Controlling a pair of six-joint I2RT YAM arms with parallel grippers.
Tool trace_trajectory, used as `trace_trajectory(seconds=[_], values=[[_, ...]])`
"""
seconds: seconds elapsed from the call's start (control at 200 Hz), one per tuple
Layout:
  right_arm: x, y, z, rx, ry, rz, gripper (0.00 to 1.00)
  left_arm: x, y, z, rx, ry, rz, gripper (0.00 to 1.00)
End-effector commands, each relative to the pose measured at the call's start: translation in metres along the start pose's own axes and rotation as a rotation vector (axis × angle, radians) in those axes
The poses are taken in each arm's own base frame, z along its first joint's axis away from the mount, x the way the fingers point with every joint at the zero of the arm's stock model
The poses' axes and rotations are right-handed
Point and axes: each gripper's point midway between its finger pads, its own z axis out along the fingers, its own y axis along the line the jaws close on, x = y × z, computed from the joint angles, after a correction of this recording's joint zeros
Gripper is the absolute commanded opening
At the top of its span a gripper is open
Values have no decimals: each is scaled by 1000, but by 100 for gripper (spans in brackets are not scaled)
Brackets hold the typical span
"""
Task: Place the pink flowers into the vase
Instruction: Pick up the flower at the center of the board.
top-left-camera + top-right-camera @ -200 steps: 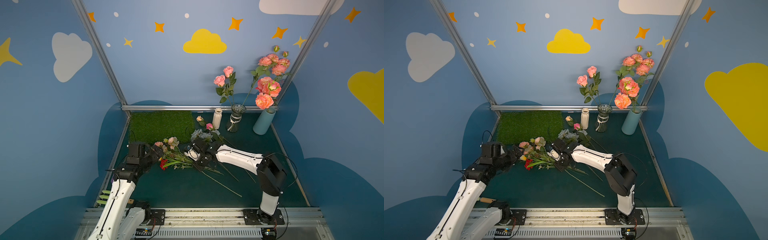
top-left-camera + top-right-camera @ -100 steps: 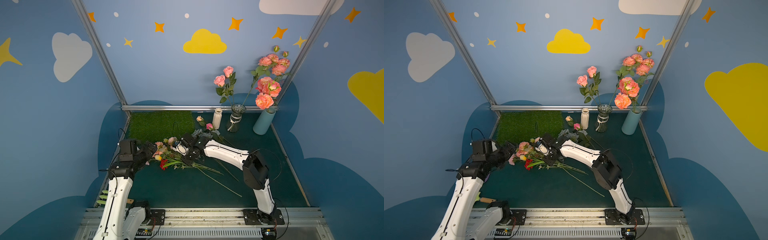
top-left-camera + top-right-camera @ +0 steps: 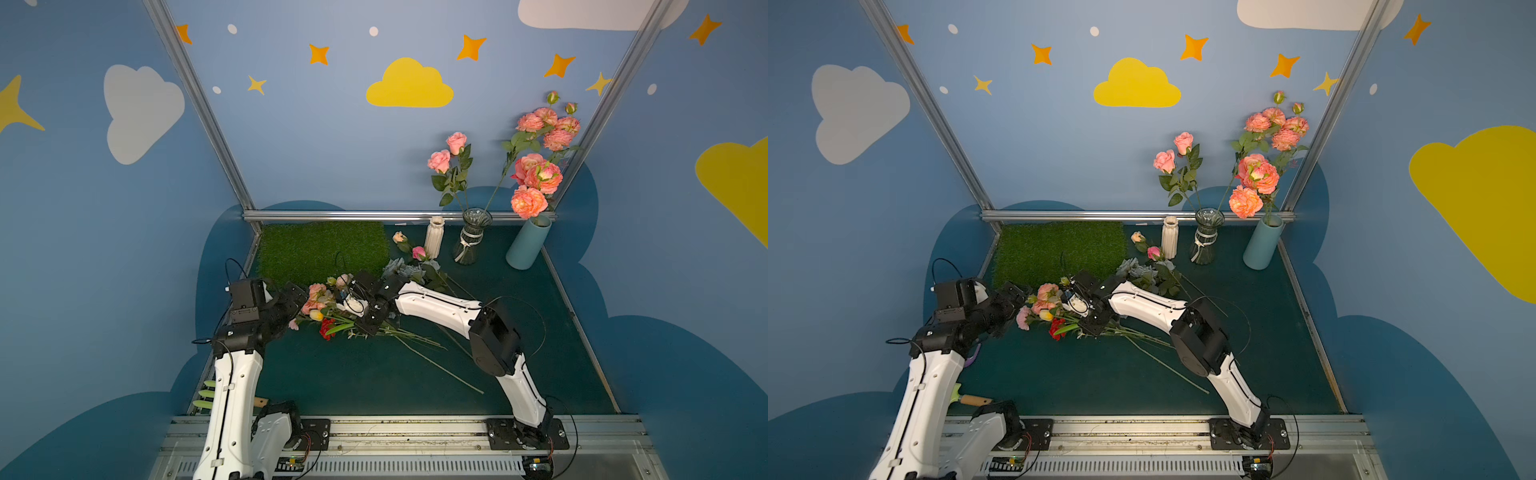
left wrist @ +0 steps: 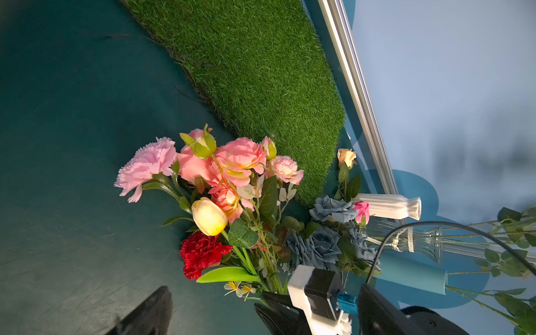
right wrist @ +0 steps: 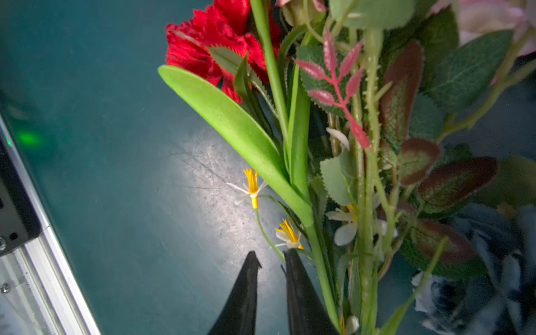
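1. Pink flowers point(image 4: 237, 162): a loose heap lying flat on the table point(image 3: 374, 382), just in front of the grass mat point(image 3: 320, 249). Heads point toward the left gripper point(image 3: 296, 300), and the stems trail off toward the right.
2. Mixed into the heap are a red carnation point(image 4: 200, 252) and a yellow tulip point(image 4: 208, 216). Grey-blue roses point(image 4: 316, 246) lie just behind.
3. Handling, my guess: light fake blooms with soft heads that crush easily. Stems look thin, springy and slick. Leaves snag their neighbours, so one stem may drag the carnation or tulip along.
4. Best hold: bare stem below the leaves, well clear of the head.
5. Right gripper point(image 5: 269, 256): low beside the stems, jaws narrow, a slit of table showing between them. The thin stalk of a small white bloom point(image 5: 252, 188) meets one tip; pinched or not, cannot tell. The thicker stems lie beside the jaws, not between.
6. Left gripper: jaws wide and empty, just beside the pink heads.
7. Containers, along the back:
   - White vase point(image 3: 434, 237): nothing stands in it.
   - Glass vase point(image 3: 471, 235): two pink roses.
   - Blue vase point(image 3: 525, 245): a tall spray of salmon blooms.
8. Two small buds point(image 3: 419, 252) lie on the table by the white vase.
9. Necks look narrow, so a stem likely has to go in end first, near upright.
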Motion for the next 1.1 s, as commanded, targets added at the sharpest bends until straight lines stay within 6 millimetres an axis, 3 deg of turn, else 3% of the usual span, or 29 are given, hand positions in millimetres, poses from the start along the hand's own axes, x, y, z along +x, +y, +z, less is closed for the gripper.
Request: trace_trajectory(seconds=[0.0,0.14,0.395,0.731,0.911,1.091], values=[[-3,-5,1,26,19,-23,20,2,0,4,16,13,23,100],[-3,-11,9,55,38,-36,20,2,0,5,23,19,26,100],[-4,-13,5,69,28,-53,19,3,0,8,28,30,29,100],[4,-14,24,48,90,-49,18,1,-3,7,45,35,19,100],[0,-14,16,54,68,-51,8,3,-8,2,63,38,22,100],[-16,-12,-15,100,2,-78,0,3,-12,-7,74,22,27,99]])
